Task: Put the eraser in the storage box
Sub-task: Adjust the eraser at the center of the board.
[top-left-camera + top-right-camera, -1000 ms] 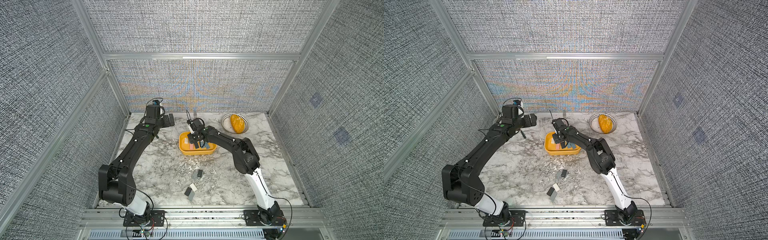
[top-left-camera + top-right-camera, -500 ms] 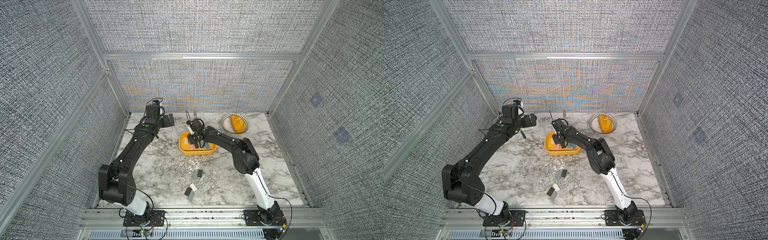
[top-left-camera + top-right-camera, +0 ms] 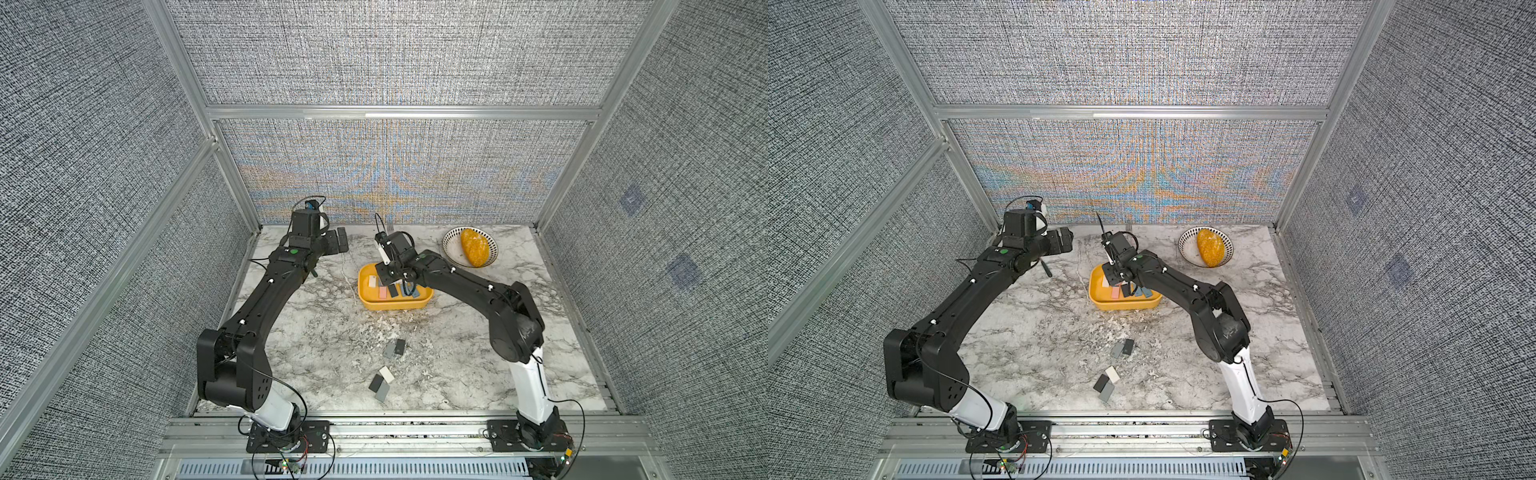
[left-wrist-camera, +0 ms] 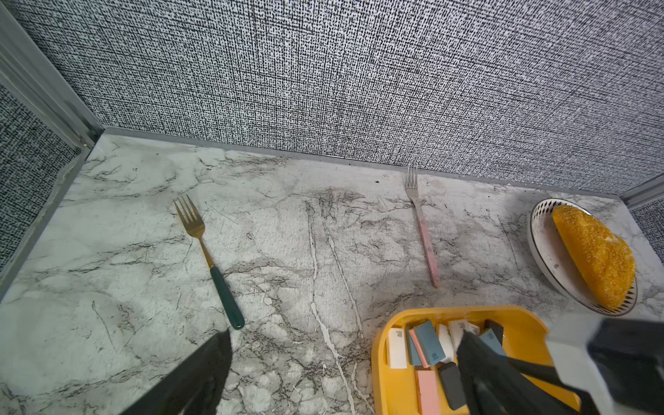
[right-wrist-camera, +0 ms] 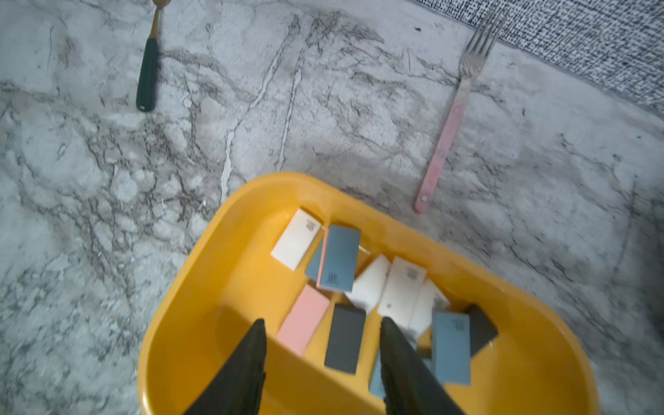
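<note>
Eraser (image 5: 345,337), dark grey, flat on storage box (image 5: 201,287) floor, between parted fingertips of right gripper (image 5: 323,321), grasping nothing, left gripper (image 3: 338,243) spread wide, empty, well apart above bench (image 3: 316,345)

Grey woven fabric panels (image 3: 395,54), held in a silver aluminium frame (image 3: 399,113), close in three sides of a white, grey-veined marble surface (image 3: 324,345) under even light, with a metal rail (image 3: 407,428) along its near edge.

Erasers (image 5: 402,287) inside storage box (image 3: 390,305); bowl (image 3: 452,249) behind, to its right.
</note>
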Available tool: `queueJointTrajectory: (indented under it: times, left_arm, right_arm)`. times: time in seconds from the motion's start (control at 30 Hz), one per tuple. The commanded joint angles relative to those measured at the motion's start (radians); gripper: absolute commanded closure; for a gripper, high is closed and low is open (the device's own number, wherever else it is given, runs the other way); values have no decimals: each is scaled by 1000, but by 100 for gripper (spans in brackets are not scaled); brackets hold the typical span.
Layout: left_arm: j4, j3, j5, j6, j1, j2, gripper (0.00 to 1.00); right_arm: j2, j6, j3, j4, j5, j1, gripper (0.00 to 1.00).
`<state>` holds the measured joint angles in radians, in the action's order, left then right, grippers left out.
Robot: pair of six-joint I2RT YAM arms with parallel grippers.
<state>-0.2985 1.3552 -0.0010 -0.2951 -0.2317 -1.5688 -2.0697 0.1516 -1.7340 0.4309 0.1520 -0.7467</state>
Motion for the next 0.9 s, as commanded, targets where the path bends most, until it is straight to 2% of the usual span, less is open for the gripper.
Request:
queueJointTrajectory:
  times: [0.0, 0.17, 0.33, 0.6, 0.87]
  left_arm:
    - [7, -2, 0, -1, 2, 6, 0]
    - [22, -14, 11, -10, 3, 9, 0]
    - [28, -19, 28, -21, 3, 11, 0]
    - [27, -31, 37, -23, 3, 30, 0]
    - [31, -47, 38, -25, 3, 47, 0]
  right_arm:
    - [106, 47, 122, -2, 46, -28, 47]
    - [283, 137, 367, 45, 72, -86, 45]
    - [352, 243, 517, 81, 60, -162, 45]
    - [361, 367, 608, 109, 37, -289, 44]
    - [341, 418, 612, 121, 19, -318, 43]
